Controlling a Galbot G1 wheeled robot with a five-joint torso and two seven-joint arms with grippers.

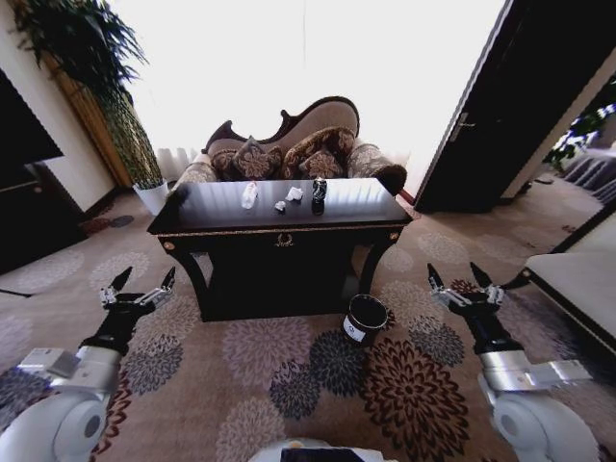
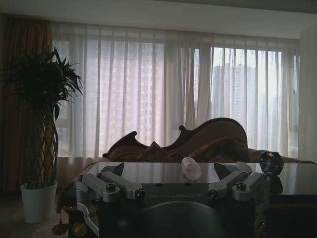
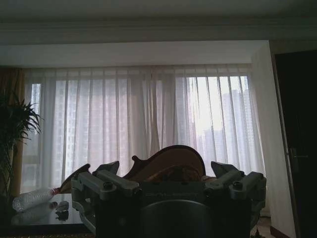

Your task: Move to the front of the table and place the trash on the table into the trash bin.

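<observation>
Black table [image 1: 279, 223] ahead, centre of head view, sofa [image 1: 298, 144] behind it. On tabletop: clear plastic bottle [image 1: 249, 195] at left, two white paper wads [image 1: 288, 198] in middle, dark crushed can [image 1: 319, 190] upright just right of them. Trash bin [image 1: 365, 319] on carpet by table's front right leg. Left gripper [image 1: 141, 286] low at left, fingers spread, holding nothing. Right gripper [image 1: 460, 280] low at right, fingers spread, holding nothing. Both well short of table.
</observation>
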